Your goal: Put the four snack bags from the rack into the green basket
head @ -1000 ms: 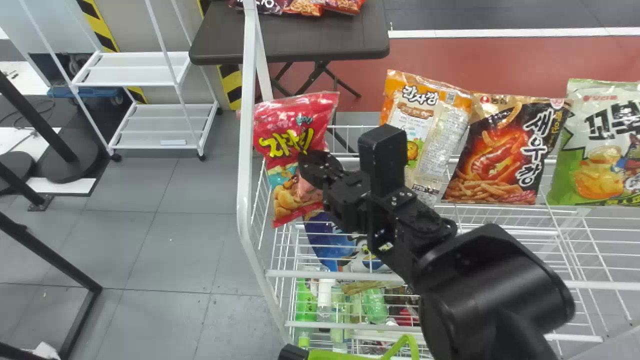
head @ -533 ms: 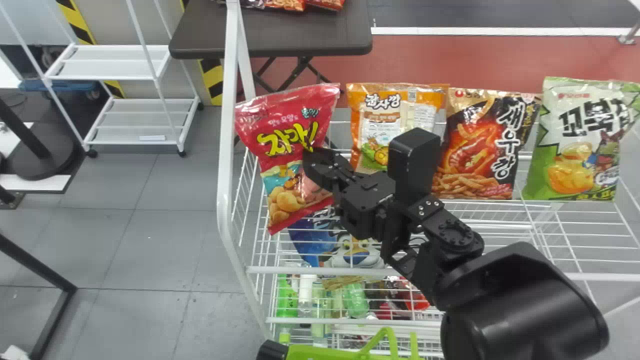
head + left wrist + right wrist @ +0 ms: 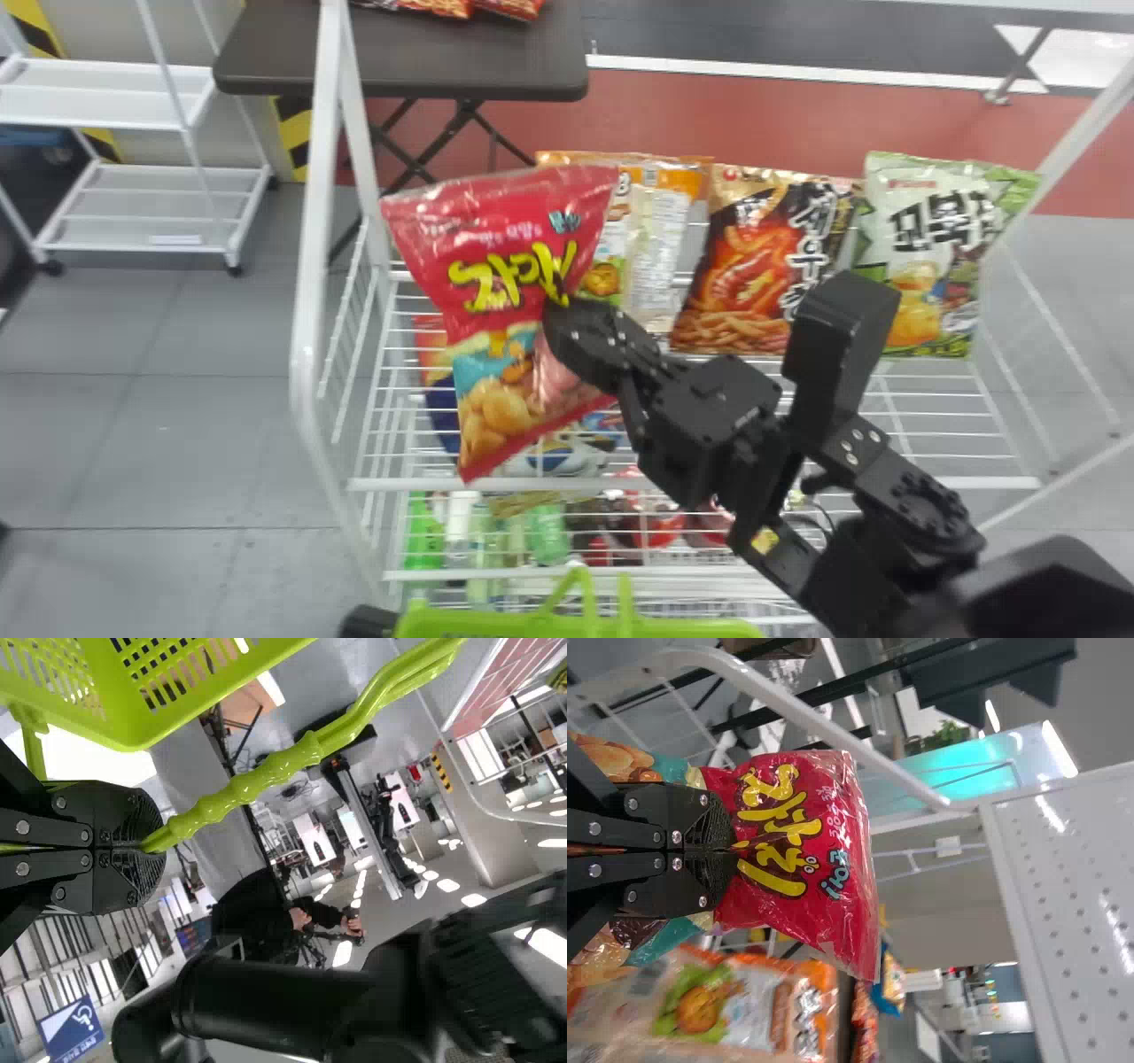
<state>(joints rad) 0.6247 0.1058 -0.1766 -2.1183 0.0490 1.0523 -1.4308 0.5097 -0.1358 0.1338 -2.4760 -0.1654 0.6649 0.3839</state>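
Right gripper is clenched on the red snack bag, picture centre-left in the head view, pads closed on it about midway along. Bag's tilted, and the black fingers hide part of its front. Can't tell how far it sits above the shelf wires. In the right wrist view its lower part goes behind the fingers.

Orange bag stands upper centre, left part covered by the red one. Black-and-orange bag is beside it, lower right part behind the arm. Pale green bag is upper right, lower left corner behind the wrist camera block.

Left gripper is closed around the handle of the green basket. Basket's at the bottom edge of the head view, mostly cut off; can't see what's inside. Dark part just left of it is cut off too, can't identify it.

Lower in the rack: blue bag partly behind the red one, bottles behind wires, hard to make out.
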